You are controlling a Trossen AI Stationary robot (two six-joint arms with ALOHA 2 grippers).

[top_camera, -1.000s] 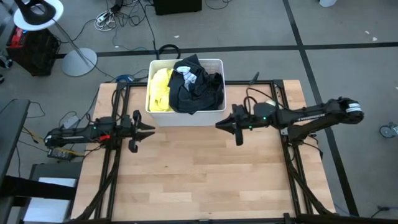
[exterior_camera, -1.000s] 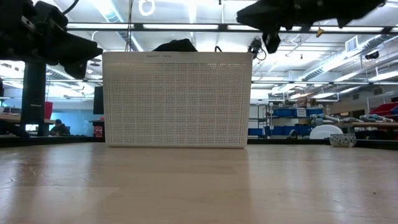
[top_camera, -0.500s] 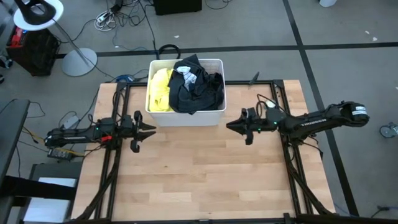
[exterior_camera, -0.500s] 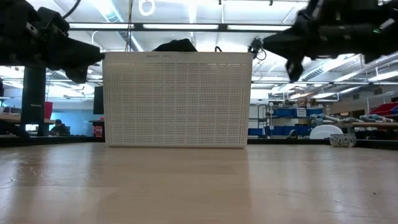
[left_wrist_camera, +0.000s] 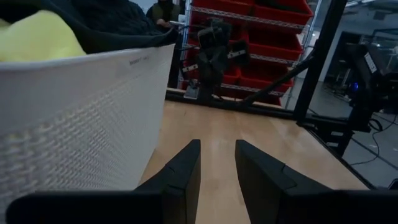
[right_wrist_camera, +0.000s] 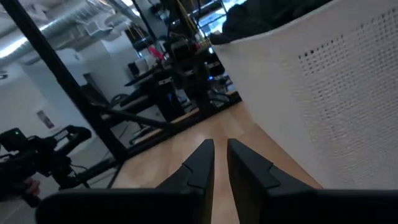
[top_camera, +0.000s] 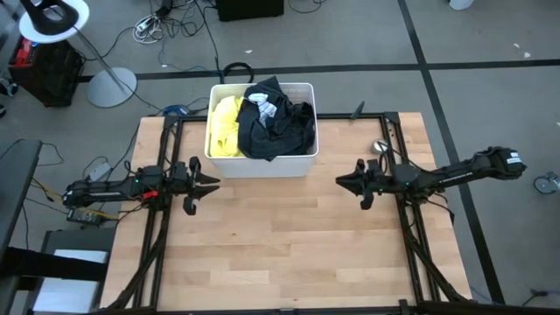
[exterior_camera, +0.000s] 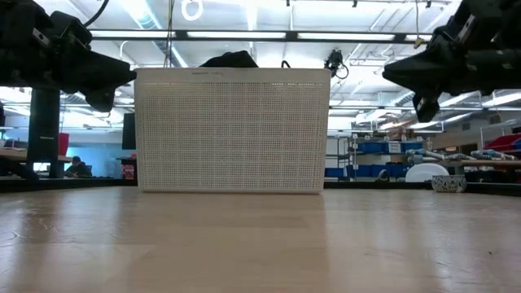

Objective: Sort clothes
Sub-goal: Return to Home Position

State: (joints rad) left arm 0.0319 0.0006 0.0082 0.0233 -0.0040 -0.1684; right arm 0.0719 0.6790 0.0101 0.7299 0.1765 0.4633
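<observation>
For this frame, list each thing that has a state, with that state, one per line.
White bin: upright at the table's far edge, filled with clothes.
Yellow garment: in the bin's left part.
Black garment: heaped in the bin, rising above its rim.
Left gripper: open, empty, above the table left of the bin's front.
Right gripper: nearly closed, a narrow gap showing, empty, right of the bin.

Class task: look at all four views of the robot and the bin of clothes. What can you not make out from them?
- Clothes lower in the bin: high view, hidden under the yellow and black garments on top.
- Bin contents: low view, blocked by the front wall; only a dark hump shows.
- Far side of the bin: both wrist views, cut off by the picture edge.
</observation>
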